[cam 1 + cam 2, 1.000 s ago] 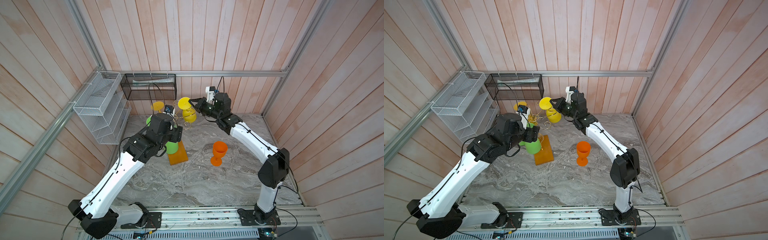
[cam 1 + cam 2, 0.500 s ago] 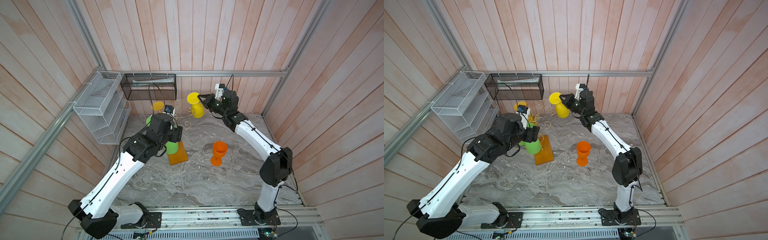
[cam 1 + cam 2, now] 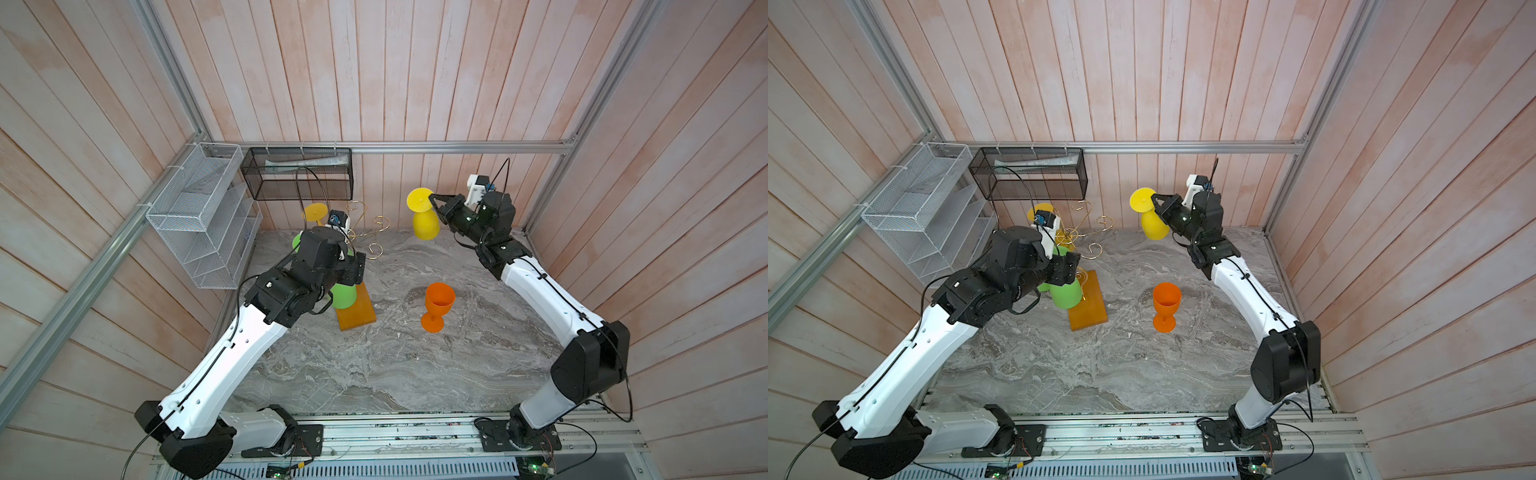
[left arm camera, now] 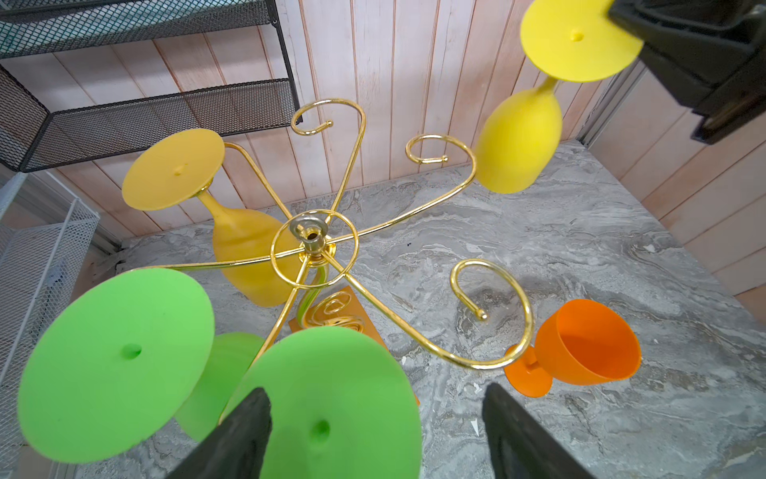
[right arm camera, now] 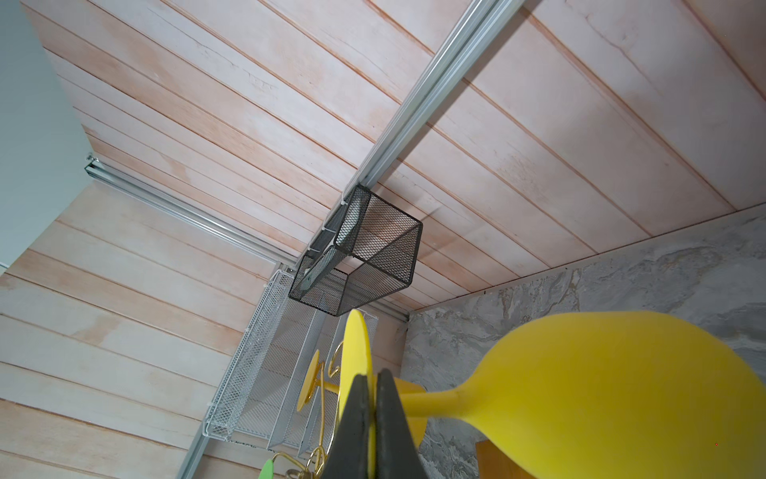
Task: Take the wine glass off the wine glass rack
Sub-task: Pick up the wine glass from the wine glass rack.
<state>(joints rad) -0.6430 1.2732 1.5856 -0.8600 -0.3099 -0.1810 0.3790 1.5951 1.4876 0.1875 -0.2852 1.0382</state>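
Note:
The yellow wine glass (image 3: 424, 224) (image 3: 1154, 226) hangs upside down in the air, clear of the gold wine glass rack (image 3: 365, 235) (image 4: 313, 240) and to its right near the back wall. My right gripper (image 3: 432, 199) (image 5: 370, 383) is shut on the rim of its round foot. Two green glasses (image 4: 116, 365) and an amber one (image 4: 174, 170) still hang from the scroll arms. My left gripper (image 3: 353, 270) (image 4: 375, 398) stands open just above one green foot, touching nothing.
An orange glass (image 3: 438, 303) (image 4: 588, 344) stands upright on the marble table, right of the rack's amber base (image 3: 357, 309). A white wire shelf (image 3: 203, 216) lines the left wall and a black mesh basket (image 3: 299, 174) hangs on the back wall.
My right gripper has carried the yellow glass to the right, away from the rack's arms. The left arm has stayed where it was.

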